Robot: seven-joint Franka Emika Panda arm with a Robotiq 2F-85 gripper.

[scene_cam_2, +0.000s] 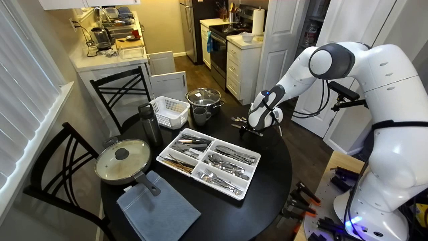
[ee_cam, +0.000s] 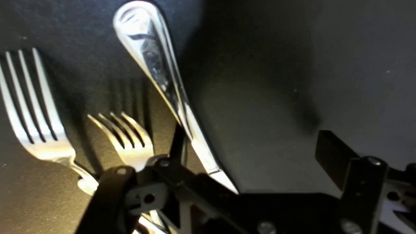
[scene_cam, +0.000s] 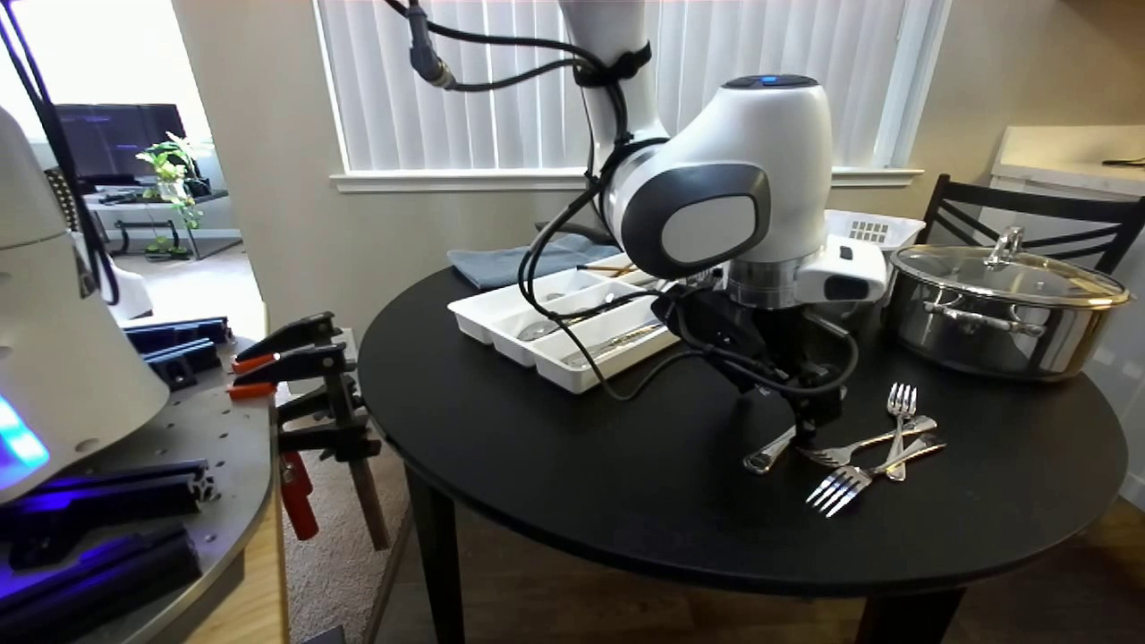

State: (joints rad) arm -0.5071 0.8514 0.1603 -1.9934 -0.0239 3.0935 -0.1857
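Arm: white and grey, bent down over a round black worktop, its end low over the surface.
Jaws: spread wide, gripping nothing; they point down close to the worktop, one finger right by the knife, though whether they touch cannot be told.
Knife: lying on the worktop; the wrist view shows its handle, the blade slanting in between the fingers until the jaws hide it.
Forks: three, shiny, crossing one another in a loose heap just beside the knife.
Tray: white, divided, well apart from the jaws; its compartments hold spoons, table knives, more forks, thin sticks and mixed utensils.
Pot: large, steel, under a glass lid, on the worktop beyond the forks.
Mug: grey, beside the pot.
Basket: white, slotted, next to the mug.
Bottle: dark, upright, near the basket.
Pan: lidded, its handle lying over the cloth.
Cloth: blue-grey, folded flat.
Chairs: two, black, at the worktop's edge.
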